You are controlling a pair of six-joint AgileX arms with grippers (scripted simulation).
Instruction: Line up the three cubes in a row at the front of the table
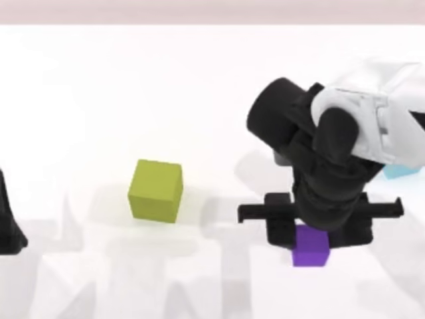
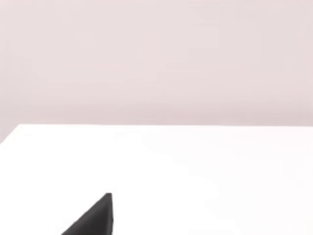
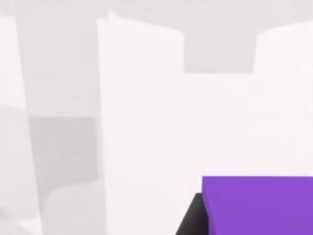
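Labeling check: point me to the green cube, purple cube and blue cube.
green cube [image 1: 157, 189]: top view, on its top face.
purple cube [image 1: 311, 247]: top view, on the part showing below the right claw.
blue cube [image 1: 400, 171]: top view, on the sliver showing past the right arm.

The broad, flat white table [image 1: 133, 100] has a pale pinkish strip along its far edge. A large matte olive-green cube [image 1: 156, 190] rests on it left of centre. A small purple cube [image 1: 311, 246] sits right of centre, and a light-blue cube [image 1: 400, 172] shows partly near the right edge.
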